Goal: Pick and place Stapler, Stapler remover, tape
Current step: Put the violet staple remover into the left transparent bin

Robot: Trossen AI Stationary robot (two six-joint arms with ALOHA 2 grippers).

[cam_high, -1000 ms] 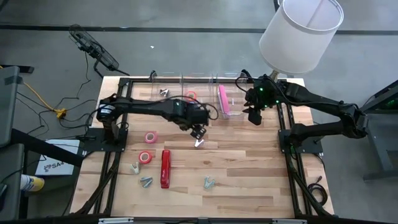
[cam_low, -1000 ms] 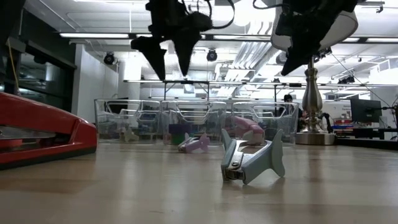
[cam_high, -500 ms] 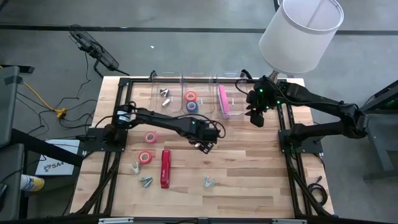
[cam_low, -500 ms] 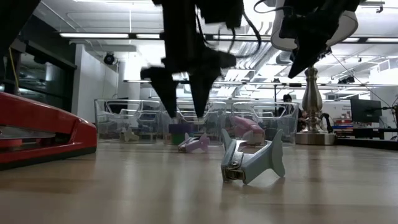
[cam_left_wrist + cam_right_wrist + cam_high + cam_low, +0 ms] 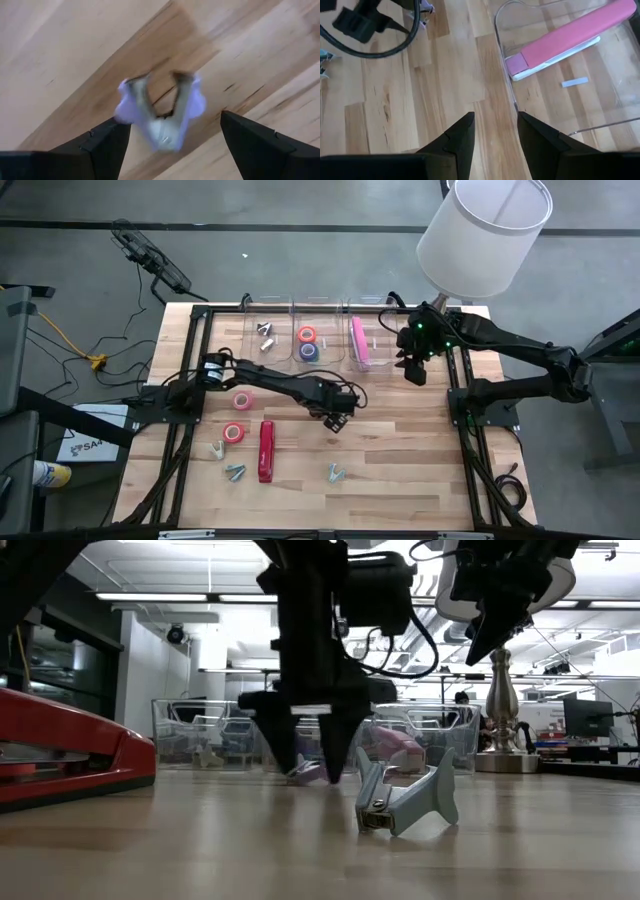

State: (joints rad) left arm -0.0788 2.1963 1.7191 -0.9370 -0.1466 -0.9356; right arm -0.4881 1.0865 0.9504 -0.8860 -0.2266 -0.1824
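Observation:
A purple staple remover lies on the wooden table near its middle; it also shows in the low view. My left gripper is open and low over it, one finger on each side, apart from it; it also shows in the high view. My right gripper is open and empty, held high at the near side of the right clear bin, where a pink stapler lies. A red stapler and two pink tape rolls lie on the table's left half.
Three clear bins stand at the far edge: a staple remover in the left one, an orange-red roll and a blue roll in the middle. Three more staple removers lie near the front. A lamp stands far right.
My left gripper has gone from in front of the bins toward the table's near right and down, until its open fingers stand on either side of the purple staple remover. The staple remover has stayed where it was.

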